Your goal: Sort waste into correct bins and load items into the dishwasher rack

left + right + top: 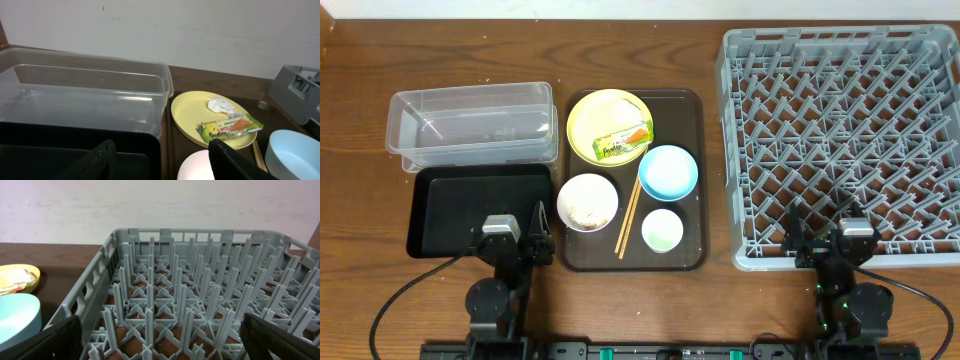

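Overhead view, read as a clock face: puts the clear tub (470, 95) at 10 o'clock with its bare floor on show, and just below it, toward 8, the black tray (450, 210), overlapped at its near right corner by the left gripper (512, 232). Places the brown serving tray (692, 105) at centre, carrying the rest: at its 12 the yellow plate (588, 118) with the snack wrapper (625, 140) lying on it toward 4; at 3 the light blue bowl (668, 172); at 8 the white bowl (587, 190) with rice grains (586, 212) scattered in its bottom; at 5 the pale cup (662, 231); between white bowl and cup the chopsticks (629, 218), laid together, slanting from 7 to 1. Fills the 3 o'clock side with the grey dishwasher rack (840, 130), pegs upright, brown table showing through its cells, and sets the right gripper (823, 228) over its 6 o'clock rim. Left wrist view: shows dark fingers (235, 160) spread wide around nothing, cuts both bowls off at the bottom edge, and adds a whitish lump (220, 105) on the yellow plate beside the wrapper, too blurred to name. Right wrist view: shows fingers (50, 340) likewise far apart in the bottom corners, gripping nothing, with mere slivers of yellow plate and light blue bowl at 9.
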You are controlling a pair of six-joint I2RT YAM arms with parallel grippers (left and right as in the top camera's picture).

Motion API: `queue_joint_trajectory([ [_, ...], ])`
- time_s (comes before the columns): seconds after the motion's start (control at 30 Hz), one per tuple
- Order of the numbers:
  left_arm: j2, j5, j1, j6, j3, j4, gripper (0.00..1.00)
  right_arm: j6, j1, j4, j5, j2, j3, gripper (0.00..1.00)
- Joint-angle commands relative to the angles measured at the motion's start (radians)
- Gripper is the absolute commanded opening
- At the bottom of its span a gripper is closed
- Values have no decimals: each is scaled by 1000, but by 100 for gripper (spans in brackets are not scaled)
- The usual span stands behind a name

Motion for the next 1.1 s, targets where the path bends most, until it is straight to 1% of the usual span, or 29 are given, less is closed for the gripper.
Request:
queue_joint_trajectory([
  [0.0, 1, 10, 4, 13, -8, -45, 62, -14, -3, -5, 3, 0, -2, 99],
  [0.67, 2, 2, 4, 13, -8, -47, 62, -4, -3, 3, 6, 0, -2, 99],
  [0.8, 3, 2, 4, -49, -8, -48, 62, 27, -3, -5, 7, 6, -2, 99],
  [0.97, 31, 2, 4, -51, -7, -48, 62, 35, -3, -5, 22, 28, -1, 99],
  [1.07, 76, 2, 4, -51, 15, -63, 62, 50, -3, -5, 22, 66, 14, 99],
])
